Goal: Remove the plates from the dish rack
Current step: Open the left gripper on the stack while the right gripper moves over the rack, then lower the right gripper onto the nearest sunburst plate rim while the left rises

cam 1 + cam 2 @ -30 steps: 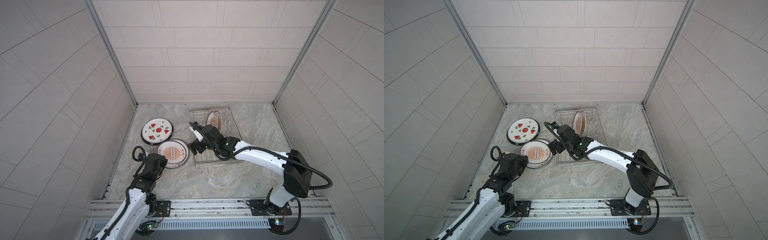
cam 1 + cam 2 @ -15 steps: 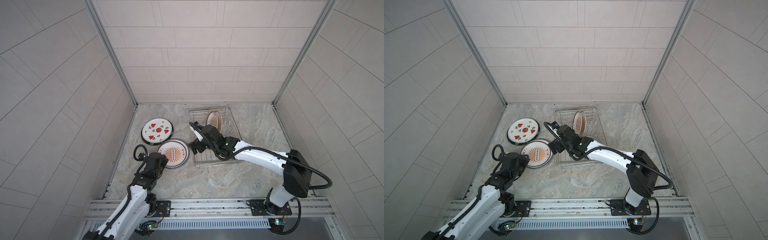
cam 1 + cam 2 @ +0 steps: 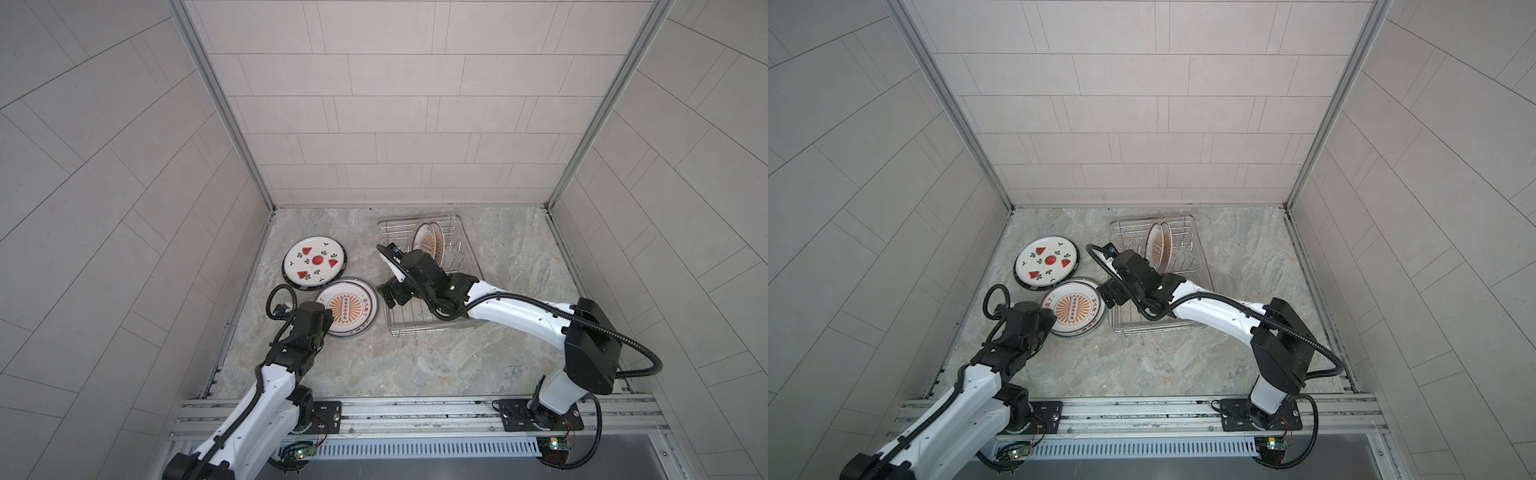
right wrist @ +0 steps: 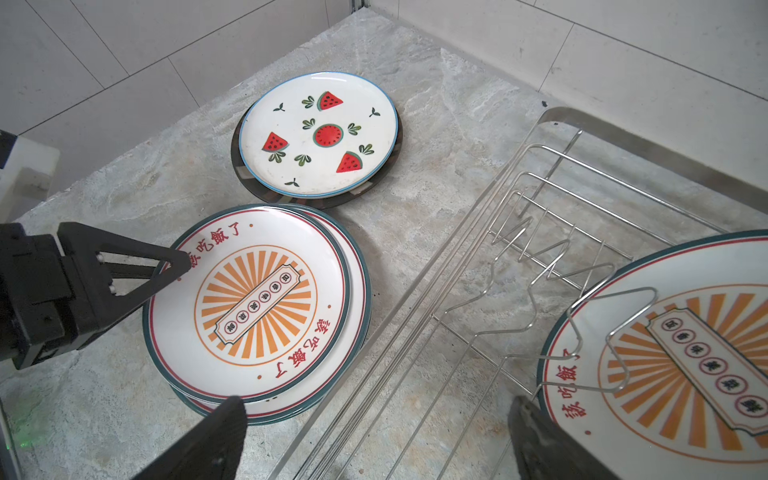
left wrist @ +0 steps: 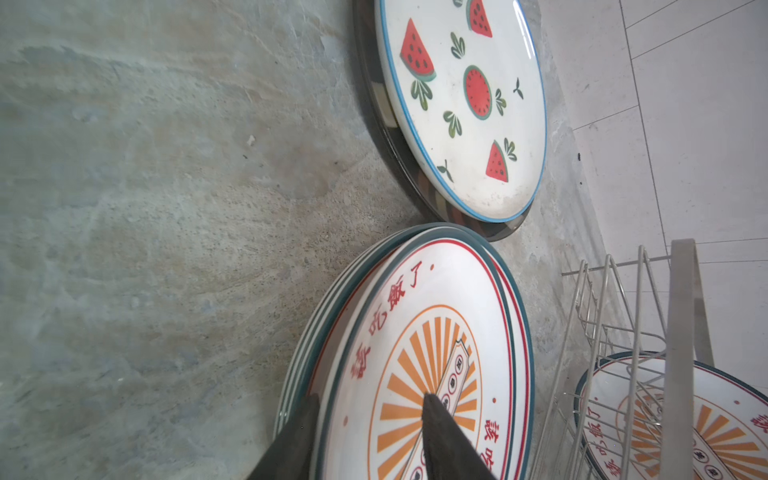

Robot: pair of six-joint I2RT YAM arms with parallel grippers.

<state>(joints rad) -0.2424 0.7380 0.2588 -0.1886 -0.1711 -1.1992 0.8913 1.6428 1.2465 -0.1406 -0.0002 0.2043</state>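
Two sunburst plates (image 3: 430,245) stand upright in the dish rack (image 3: 467,253), also seen in the right wrist view as plate (image 4: 685,353) and rack (image 4: 623,137). A stack of sunburst plates (image 3: 347,307) (image 4: 253,303) lies flat to the left of the rack. My left gripper (image 3: 329,320) (image 5: 370,399) is open, one finger outside the top plate's rim and the other over its face. My right gripper (image 3: 392,296) (image 4: 376,405) is open wide and empty over the rack's left edge. A watermelon plate (image 3: 314,263) (image 5: 465,104) lies on a dark-rimmed plate behind the stack.
The marble floor (image 3: 415,357) is boxed in by tiled walls on three sides. The left wall runs close to both plate piles. Upright wire prongs (image 4: 540,266) stand in the rack's far half. A metal rail (image 3: 415,407) crosses the front.
My left gripper's jaws have parted around the rim of the top sunburst plate, which now lies on the stack. The right arm has hardly moved and stays open.
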